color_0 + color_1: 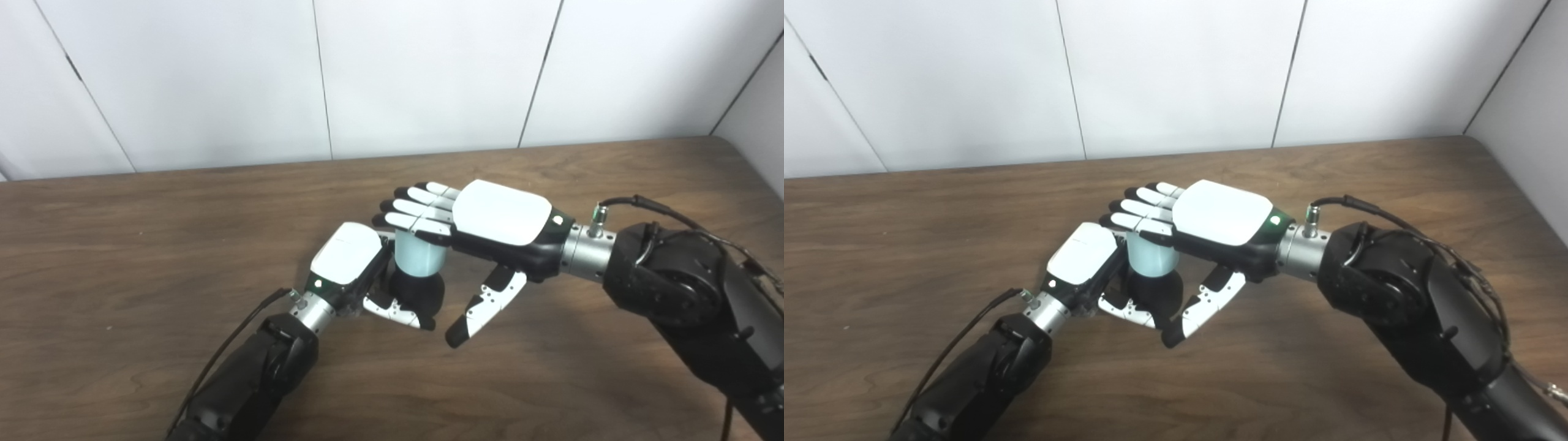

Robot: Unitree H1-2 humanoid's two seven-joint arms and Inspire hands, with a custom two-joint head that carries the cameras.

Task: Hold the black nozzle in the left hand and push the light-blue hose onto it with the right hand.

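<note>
My left hand (346,260) is shut on the black nozzle (421,293) and holds it upright near the middle of the table, thumb across its front. The short light-blue hose (418,256) stands on top of the nozzle. My right hand (484,217) lies flat over the top of the hose with its fingers (416,211) stretched out and resting on the upper end. Its thumb hangs down apart, to the right of the nozzle. The joint between hose and nozzle is partly hidden by my left hand. The same shows in the right eye view, with the hose (1151,257) under the right hand (1213,217).
The brown wooden table (153,245) runs to a white panelled wall (429,73) at the back. Its right rear corner (729,147) is rounded and meets a side wall. Cables run along both forearms.
</note>
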